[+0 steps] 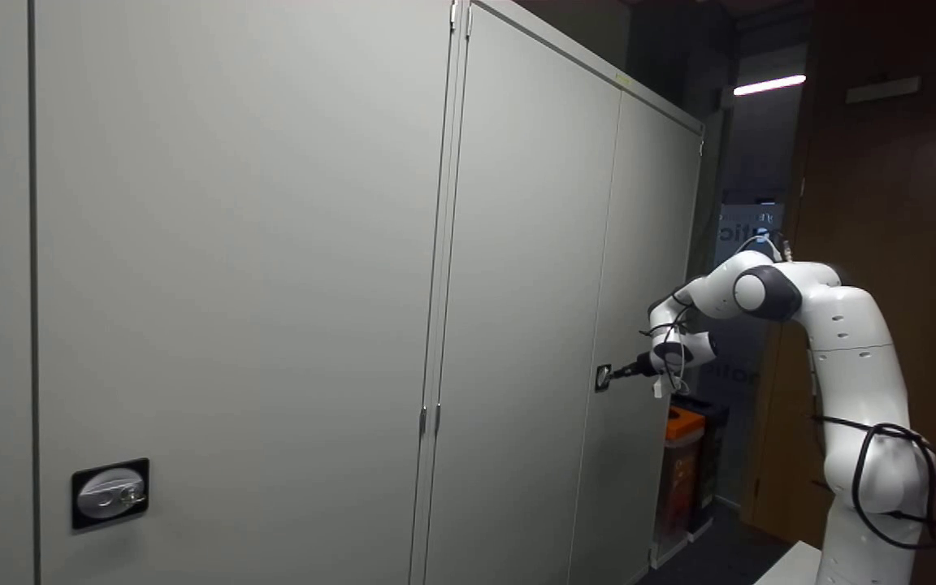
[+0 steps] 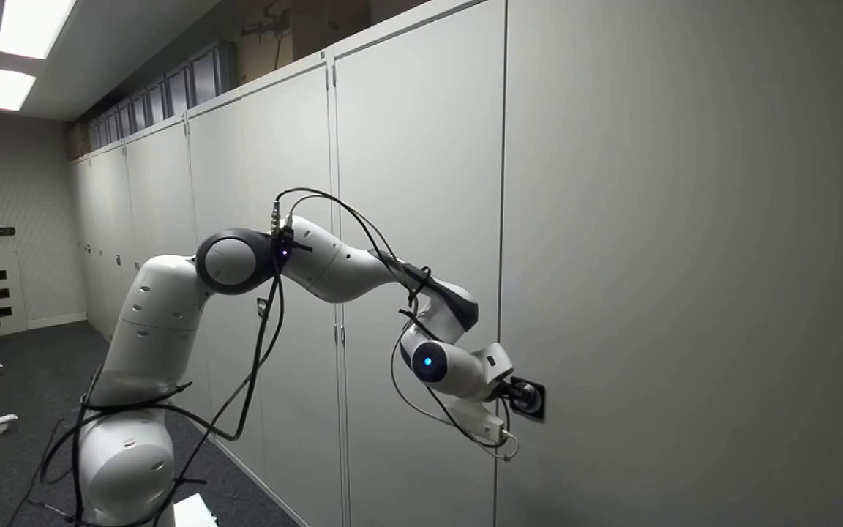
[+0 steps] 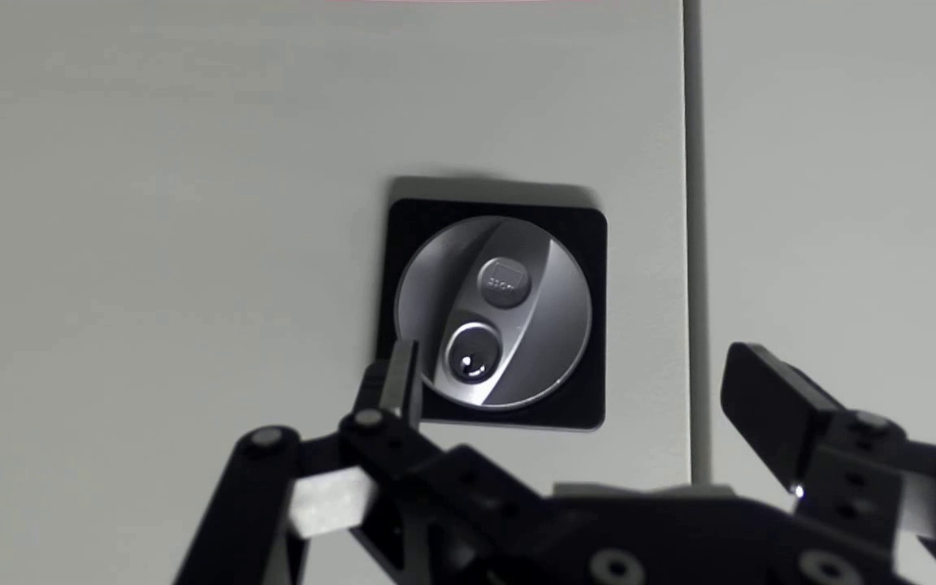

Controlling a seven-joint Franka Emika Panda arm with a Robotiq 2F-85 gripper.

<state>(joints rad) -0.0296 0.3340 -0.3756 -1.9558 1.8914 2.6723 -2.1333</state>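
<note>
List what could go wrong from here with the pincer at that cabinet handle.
The wrist view shows the open pincer off-centre: one finger overlaps a corner of the black plate, the other lies past the door gap, so closing might catch the handle unevenly. Its grip bar slants, so the fingers might slip off. In an exterior view, cables sag below the arm and might snag.

A black-framed round silver handle point(image 3: 493, 312), its grip point(image 3: 503, 314) slanted, sits on a grey door point(image 3: 192, 244).
</note>
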